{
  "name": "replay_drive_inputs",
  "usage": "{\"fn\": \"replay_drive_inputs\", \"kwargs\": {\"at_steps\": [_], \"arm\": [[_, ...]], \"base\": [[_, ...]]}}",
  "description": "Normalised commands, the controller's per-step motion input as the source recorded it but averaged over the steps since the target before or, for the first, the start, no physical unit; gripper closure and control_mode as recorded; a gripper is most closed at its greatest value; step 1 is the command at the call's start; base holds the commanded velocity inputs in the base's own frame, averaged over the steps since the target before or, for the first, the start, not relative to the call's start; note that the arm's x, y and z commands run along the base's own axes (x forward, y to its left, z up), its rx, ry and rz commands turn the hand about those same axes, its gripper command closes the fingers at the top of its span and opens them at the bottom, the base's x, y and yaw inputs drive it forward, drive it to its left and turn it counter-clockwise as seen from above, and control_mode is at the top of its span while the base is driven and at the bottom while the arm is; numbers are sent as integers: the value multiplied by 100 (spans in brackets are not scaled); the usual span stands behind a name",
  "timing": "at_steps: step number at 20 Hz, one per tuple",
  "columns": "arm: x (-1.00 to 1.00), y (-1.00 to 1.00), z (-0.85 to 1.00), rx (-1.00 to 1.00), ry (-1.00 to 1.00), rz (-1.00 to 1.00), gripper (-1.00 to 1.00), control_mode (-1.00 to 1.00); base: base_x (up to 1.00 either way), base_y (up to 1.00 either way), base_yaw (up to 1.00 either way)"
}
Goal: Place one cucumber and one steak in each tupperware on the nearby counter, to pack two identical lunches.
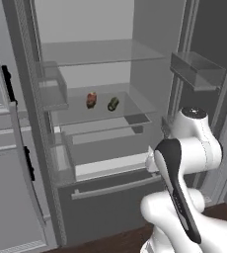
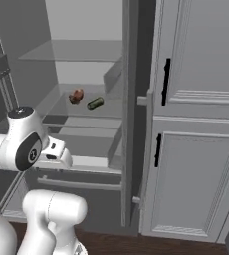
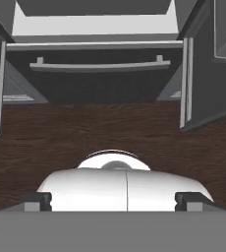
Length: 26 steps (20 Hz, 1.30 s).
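The gripper points down at the dark wood floor in front of the open fridge, jaws spread wide and holding nothing.

**Task items.** One steak and one cucumber lie on the fridge's glass shelf, just beside each other, above the white crisper drawer.

**Hazards**
- The shelf sits deep inside the fridge. A reach from the present low pose could strike the drawer front or the door bins at the fridge's sides.
- The two items lie close together; closing on one may nudge the other, and a round cucumber would probably roll toward the back wall.

**Count, inside the fridge**
- Steak: one visible.
- Cucumber: one visible.

The task calls for two of each; the rest remain to be located.
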Motion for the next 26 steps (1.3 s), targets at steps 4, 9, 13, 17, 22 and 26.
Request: {"fn": "replay_drive_inputs", "kwargs": {"at_steps": [4,9,13,17,22,26], "arm": [[0,0,0,0,0,0,-100,100],[0,0,0,0,0,0,-100,100],[0,0,0,0,0,0,-100,100],[0,0,0,0,0,0,-100,100],[0,0,0,0,0,0,-100,100],[0,0,0,0,0,0,-100,100]], "base": [[39,32,0],[7,14,0],[0,33,0],[17,11,0],[46,41,0],[85,3,0]]}}
